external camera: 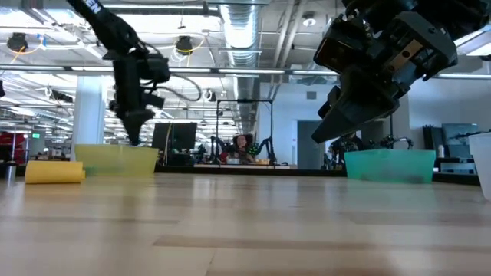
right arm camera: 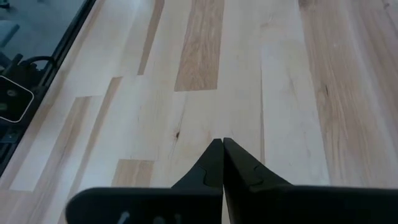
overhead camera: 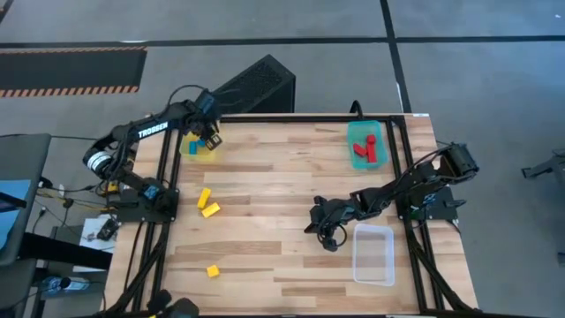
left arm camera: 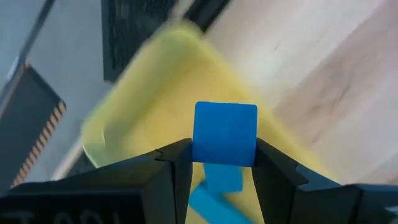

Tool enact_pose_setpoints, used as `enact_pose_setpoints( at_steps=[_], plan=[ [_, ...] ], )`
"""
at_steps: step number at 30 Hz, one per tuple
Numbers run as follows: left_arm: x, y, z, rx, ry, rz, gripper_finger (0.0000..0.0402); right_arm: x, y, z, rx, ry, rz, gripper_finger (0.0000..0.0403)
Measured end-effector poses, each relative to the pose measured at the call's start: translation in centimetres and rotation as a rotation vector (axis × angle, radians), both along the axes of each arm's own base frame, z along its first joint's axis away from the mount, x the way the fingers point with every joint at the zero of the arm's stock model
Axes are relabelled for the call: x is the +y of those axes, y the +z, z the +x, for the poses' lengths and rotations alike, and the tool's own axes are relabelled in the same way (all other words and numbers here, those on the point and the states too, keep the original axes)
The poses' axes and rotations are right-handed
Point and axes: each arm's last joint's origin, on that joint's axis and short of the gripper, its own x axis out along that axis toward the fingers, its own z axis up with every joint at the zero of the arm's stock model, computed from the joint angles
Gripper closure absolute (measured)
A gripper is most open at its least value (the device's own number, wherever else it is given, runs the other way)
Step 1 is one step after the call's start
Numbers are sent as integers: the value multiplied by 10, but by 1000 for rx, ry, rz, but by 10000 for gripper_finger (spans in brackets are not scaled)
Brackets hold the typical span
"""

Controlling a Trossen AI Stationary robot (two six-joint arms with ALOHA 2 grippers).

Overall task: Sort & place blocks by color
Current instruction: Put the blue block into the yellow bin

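My left gripper point(overhead camera: 208, 141) hangs over the yellow bin point(overhead camera: 199, 150) at the table's far left, shut on a blue block point(left arm camera: 224, 134). More blue blocks point(left arm camera: 219, 186) lie in that bin below it. Two yellow blocks point(overhead camera: 207, 203) lie on the table left of centre, a third yellow block point(overhead camera: 213, 271) nearer the front. Red blocks point(overhead camera: 366, 150) lie in the teal bin point(overhead camera: 367, 129) at the far right. My right gripper point(overhead camera: 311, 223) is shut and empty, low over the table's middle right. My left gripper pinches the blue block by two opposite sides point(left arm camera: 198, 146) between its two fingers, from above. The block is lifted clear, over the yellow bin point(left arm camera: 149, 93).
A clear bin point(overhead camera: 373, 254) stands at the near right, beside my right arm. A yellow block point(external camera: 54, 172) shows lying on the table in the low view. Bare wood lies across the table's middle and front.
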Motion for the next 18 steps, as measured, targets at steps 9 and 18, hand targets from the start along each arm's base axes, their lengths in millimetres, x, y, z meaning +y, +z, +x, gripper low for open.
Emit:
enact_pose_setpoints(
  at_steps=[9, 18],
  plan=[
    [2, -11, -12, -11, 102, -15, 287, -3, 2, 2, -20, -8, -2, 383],
    [4, -11, -13, -41, 236, 20, 225, -1, 1, 1, -15, -1, 0, 384]
  ],
)
